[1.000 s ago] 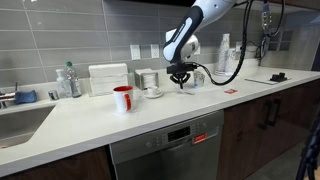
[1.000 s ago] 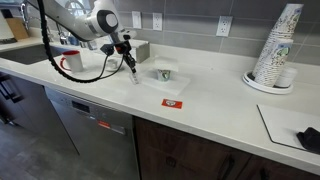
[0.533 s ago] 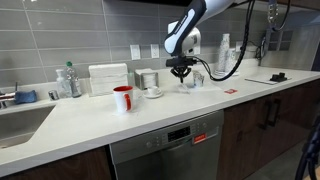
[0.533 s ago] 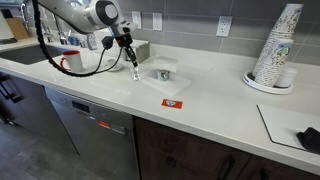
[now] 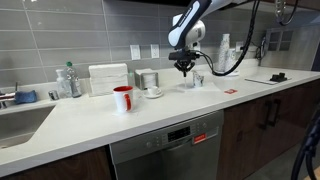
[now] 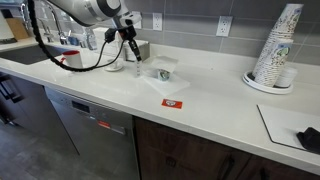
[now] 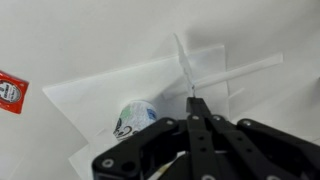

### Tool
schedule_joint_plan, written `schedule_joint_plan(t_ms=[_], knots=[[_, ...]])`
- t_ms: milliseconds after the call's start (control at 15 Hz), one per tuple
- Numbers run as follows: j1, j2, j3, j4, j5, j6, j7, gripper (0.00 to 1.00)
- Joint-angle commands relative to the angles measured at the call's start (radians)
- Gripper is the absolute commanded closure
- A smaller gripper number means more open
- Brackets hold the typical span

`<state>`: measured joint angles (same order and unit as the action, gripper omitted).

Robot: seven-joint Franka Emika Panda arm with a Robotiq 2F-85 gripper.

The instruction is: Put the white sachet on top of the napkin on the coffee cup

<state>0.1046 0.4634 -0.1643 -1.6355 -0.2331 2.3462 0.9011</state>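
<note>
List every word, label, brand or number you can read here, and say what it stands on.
No text reads clearly.
Small red flat packet: white marks, too blurred.
Small pale cup: green print, blurred.
Patterned paper cup stack: too small.
Thin white sachet in the claw: no print visible.

The white sachet (image 6: 134, 62) is a thin, flat white strip. It hangs nearly upright in the air, its upper end pinched between the closed fingertips of the gripper (image 7: 196, 104). In the wrist view it shows edge-on over a white napkin (image 7: 95, 95) that lies flat. The coffee cup (image 5: 153, 90), small and pale, lies on its side on the counter (image 5: 90, 120), apart from the sachet.
</note>
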Motion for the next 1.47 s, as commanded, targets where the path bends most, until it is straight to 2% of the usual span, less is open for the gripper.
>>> schedule_joint_plan(t_ms=[0,667,1400], knots=[[-0.017,-0.039,0.009,-0.025,0.044,-0.043,0.0,1.0],[-0.042,-0.089,0.005,0.022,0.056,-0.135,0.032,1.0],[-0.095,-0.087,0.003,0.199,0.067,-0.327,0.043,1.0]])
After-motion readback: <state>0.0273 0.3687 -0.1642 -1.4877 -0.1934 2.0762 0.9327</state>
